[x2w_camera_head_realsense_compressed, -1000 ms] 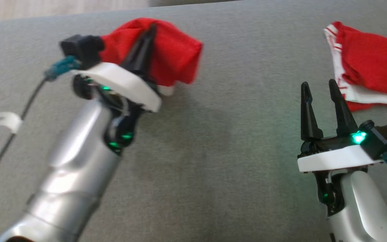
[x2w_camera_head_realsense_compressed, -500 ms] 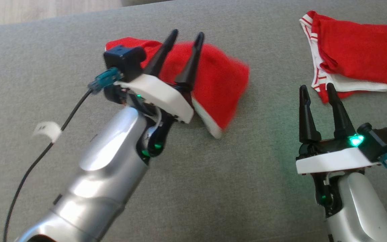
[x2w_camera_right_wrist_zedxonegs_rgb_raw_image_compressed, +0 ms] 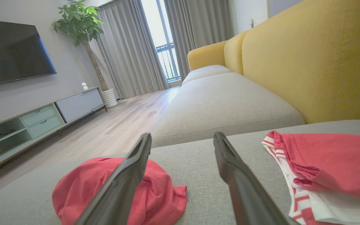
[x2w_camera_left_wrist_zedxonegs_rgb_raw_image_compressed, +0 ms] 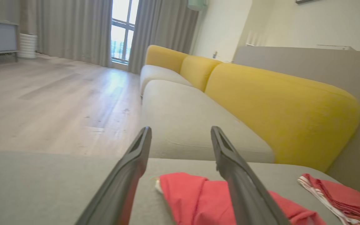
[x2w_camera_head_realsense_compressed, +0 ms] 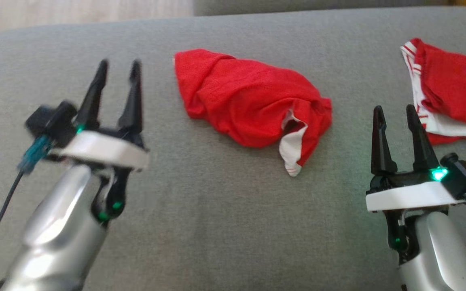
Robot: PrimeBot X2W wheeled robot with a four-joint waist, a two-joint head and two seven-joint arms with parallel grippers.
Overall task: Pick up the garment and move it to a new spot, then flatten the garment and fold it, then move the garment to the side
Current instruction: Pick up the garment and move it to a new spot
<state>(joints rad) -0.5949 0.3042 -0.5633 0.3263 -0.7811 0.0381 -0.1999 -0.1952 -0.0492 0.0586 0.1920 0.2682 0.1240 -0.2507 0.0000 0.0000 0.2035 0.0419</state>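
L gripper (x2w_camera_head_realsense_compressed: 119, 63), fingers spread & empty, hovers over the grey sofa seat (x2w_camera_head_realsense_compressed: 217, 226). R gripper (x2w_camera_head_realsense_compressed: 394, 108) is likewise wide apart, holding nothing, low at the near edge. The red garment (x2w_camera_head_realsense_compressed: 245, 105) lies crumpled on the seat between the two, fwd & to the right of the L gripper's tips, touching neither gripper. A white-lined hem flops out at the end nearer the R gripper. A 2nd red-and-white garment (x2w_camera_head_realsense_compressed: 447, 93) lies just beyond & to the right of the R gripper, striped trim facing it, clear of the fingers. Farther off, in the wrist views, yellow backrests (x2w_camera_left_wrist_zedxonegs_rgb_raw_image_compressed: 277, 103) run along the sofa to the right of both grippers, w/ pale wood floor (x2w_camera_left_wrist_zedxonegs_rgb_raw_image_compressed: 42, 103) to the left & grey curtains (x2w_camera_left_wrist_zedxonegs_rgb_raw_image_compressed: 73, 28) at the far end. R wrist view also takes in a wall TV (x2w_camera_right_wrist_zedxonegs_rgb_raw_image_compressed: 11, 53), low cabinet (x2w_camera_right_wrist_zedxonegs_rgb_raw_image_compressed: 42, 118) & potted plant (x2w_camera_right_wrist_zedxonegs_rgb_raw_image_compressed: 77, 18).
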